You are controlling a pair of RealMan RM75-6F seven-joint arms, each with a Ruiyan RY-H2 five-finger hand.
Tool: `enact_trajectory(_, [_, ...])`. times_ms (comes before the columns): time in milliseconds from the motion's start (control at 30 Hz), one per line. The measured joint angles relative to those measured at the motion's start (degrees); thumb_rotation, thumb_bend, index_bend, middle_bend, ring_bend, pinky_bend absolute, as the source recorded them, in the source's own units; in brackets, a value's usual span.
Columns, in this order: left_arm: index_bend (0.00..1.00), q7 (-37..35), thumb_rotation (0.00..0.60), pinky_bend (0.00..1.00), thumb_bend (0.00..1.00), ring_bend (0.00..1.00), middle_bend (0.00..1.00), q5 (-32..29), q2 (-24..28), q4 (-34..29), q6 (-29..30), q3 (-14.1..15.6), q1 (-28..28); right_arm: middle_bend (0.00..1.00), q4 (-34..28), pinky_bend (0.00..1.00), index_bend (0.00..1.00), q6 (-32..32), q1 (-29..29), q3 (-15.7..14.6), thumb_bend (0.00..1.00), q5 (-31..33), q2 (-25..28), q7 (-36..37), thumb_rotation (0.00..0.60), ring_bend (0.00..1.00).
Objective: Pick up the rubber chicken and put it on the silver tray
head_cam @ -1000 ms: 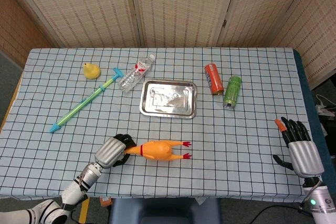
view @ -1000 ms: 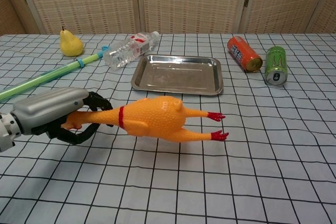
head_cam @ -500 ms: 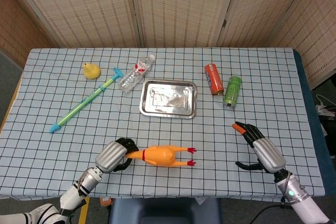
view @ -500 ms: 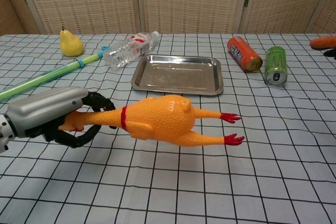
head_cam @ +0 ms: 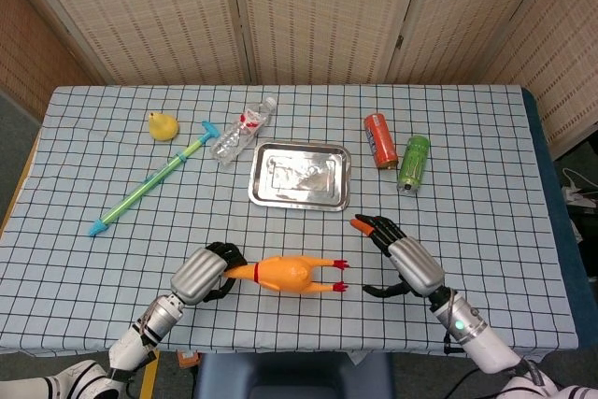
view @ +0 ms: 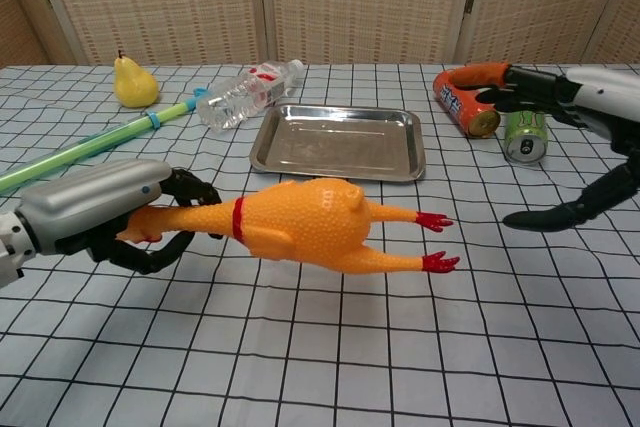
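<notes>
The right hand (head_cam: 404,263), fingers spread and empty, has swung in beside the rubber chicken (head_cam: 288,274), which the left hand (head_cam: 201,275) grips by the neck at lower centre, suggesting a handover toward the silver tray (head_cam: 300,176).

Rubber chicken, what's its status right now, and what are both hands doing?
Left hand grips rubber chicken by the neck. Right hand open, empty, near its feet. Silver tray bare; nothing blocks the way.

Orange rubber chicken (head_cam: 285,274), red collar and feet; silver tray (head_cam: 300,175); white tablecloth (head_cam: 467,137), dark grid.
</notes>
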Motion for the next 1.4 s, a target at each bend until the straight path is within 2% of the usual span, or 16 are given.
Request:
enact_trajectory(233, [0.78,0.0,0.6,0.29,0.93,0.24,0.39,-0.5,-0.3,0.7,-0.6,-0.3,-0.4,0.0,-2.0,0.0,0.08,-4.8,3.2,1.8,0.13,4.8,-3.2,-5.9,0.6,0.0])
enact_trajectory(400, [0.8,-0.2,0.6,0.31,0.94,0.25,0.4,-1.0,-0.9,1.3,-1.0,-0.6,-0.6,0.0,-1.8,0.0,0.1,-10.3,5.9,2.8,0.15,10.3,-6.6,-6.6,0.6,0.0])
enact_trajectory(533, [0.81,-1.9,0.6,0.32,0.95,0.26,0.41,-1.6,-1.4,1.6,-0.2,-1.5,-0.4,0.0,-1.1,0.0,0.1,-14.5,8.1,3.3,0.18,12.5,-8.2,-3.4,0.6,0.0])
enact_trajectory(733, [0.8,-1.9,0.6,0.33,0.95,0.26,0.41,-2.2,-1.9,0.8,0.4,-2.1,-0.3,0.01,0.2,0.0,0.11,-18.5,11.0,3.6,0.18,11.7,-8.3,4.5,0.6,0.0])
enact_trajectory(933, [0.8,-2.3,0.6,0.33,0.95,0.26,0.41,-4.3,-2.2,-1.4,-0.9,-2.6,-0.4,0.08,3.0,0.05,0.17,-18.3,12.6,3.3,0.23,8.1,-8.1,12.3,0.6,0.0])
enact_trajectory(1100, [0.8,-2.3,0.6,0.33,0.96,0.26,0.41,-4.1,-2.3,-2.1,-1.1,-2.4,-0.5,0.09,5.6,0.07,0.17,-17.8,13.8,2.6,0.31,5.8,-7.6,15.5,0.6,0.0])
enact_trajectory(1200, [0.8,-1.9,0.6,0.35,0.96,0.27,0.43,-3.8,-2.6,-2.5,-0.9,-2.2,-0.5,0.11,6.4,0.13,0.2,-18.0,14.4,2.2,0.37,5.2,-7.6,16.9,0.6,0.03])
enact_trajectory(1300, [0.8,-1.2,0.6,0.36,0.96,0.27,0.43,-4.4,-3.0,-2.7,-0.7,-2.3,-0.3,0.18,7.2,0.27,0.27,-17.9,15.0,1.6,0.39,4.2,-7.8,19.4,0.6,0.12])
enact_trajectory(1400, [0.8,-1.0,0.6,0.36,0.96,0.27,0.43,-5.3,-3.4,-3.0,-0.8,-2.6,-0.2,0.33,7.8,0.47,0.46,-17.6,15.7,0.7,0.42,3.1,-7.9,21.8,0.6,0.32])
